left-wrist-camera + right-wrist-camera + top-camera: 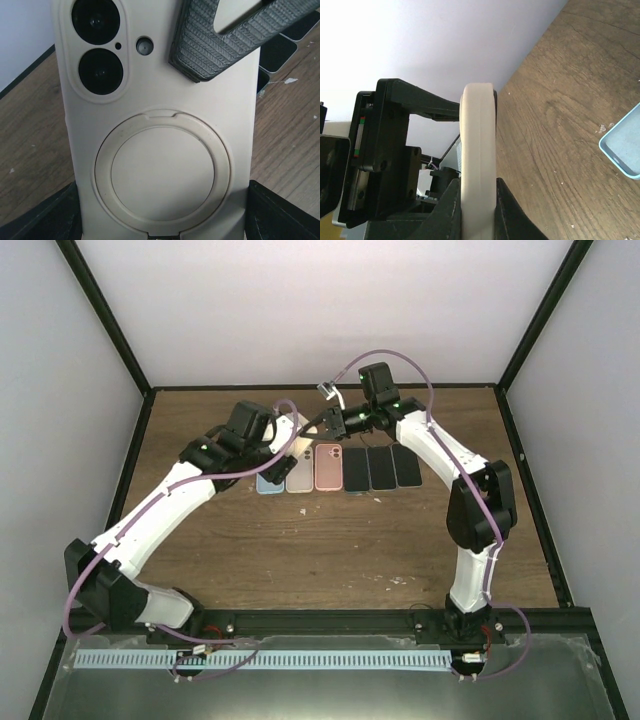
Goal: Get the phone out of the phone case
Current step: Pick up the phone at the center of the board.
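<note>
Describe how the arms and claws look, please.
The left arm and right arm have white links, black joints and a purple cable each. The left claw is black; the right claw has grey ribbed pads.

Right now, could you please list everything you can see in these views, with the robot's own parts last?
Cased phone: one, cream case, held above the table.
Blue case: one, light blue, left end of the row on the table.
Pale case: one, pale, next to the blue one.
Pink case: one, pink, middle of the row.
Black slabs: three, black, right end of the row; phones or cases, cannot tell.
Table: one, brown wood.
Arms: two, white and black; right jaws shut on the cased phone's camera end, left jaws on its other end.
</note>
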`<state>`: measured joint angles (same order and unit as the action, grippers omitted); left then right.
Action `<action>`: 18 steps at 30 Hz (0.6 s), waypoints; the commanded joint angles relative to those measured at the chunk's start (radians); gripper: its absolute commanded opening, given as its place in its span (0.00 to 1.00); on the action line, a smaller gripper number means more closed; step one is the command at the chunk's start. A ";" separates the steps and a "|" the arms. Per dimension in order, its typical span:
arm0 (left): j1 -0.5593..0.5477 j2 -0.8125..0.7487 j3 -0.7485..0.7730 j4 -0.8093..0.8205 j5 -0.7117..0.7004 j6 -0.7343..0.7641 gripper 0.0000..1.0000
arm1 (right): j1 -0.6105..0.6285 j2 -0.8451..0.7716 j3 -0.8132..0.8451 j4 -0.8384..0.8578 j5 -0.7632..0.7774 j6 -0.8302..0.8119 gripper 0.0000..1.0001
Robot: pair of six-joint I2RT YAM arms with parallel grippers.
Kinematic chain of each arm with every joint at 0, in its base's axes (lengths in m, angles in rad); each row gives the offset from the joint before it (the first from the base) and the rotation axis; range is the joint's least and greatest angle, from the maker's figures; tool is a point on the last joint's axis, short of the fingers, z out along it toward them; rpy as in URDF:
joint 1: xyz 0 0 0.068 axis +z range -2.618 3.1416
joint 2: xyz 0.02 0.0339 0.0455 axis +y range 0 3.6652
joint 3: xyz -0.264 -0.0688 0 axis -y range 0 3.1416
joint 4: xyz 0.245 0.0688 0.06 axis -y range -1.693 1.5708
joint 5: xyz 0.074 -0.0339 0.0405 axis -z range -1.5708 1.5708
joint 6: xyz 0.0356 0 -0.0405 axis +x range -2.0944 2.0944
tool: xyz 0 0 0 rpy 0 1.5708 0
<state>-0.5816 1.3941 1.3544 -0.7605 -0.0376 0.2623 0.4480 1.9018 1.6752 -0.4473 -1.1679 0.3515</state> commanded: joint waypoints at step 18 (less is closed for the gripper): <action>-0.162 -0.055 -0.019 0.100 -0.331 0.252 0.90 | -0.124 -0.015 -0.061 0.245 -0.073 0.299 0.01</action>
<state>-0.6510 1.3247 1.4044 -0.7349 -0.1688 0.4236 0.3481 1.9015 1.6333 -0.3023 -1.1828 0.5194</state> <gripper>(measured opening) 0.907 0.097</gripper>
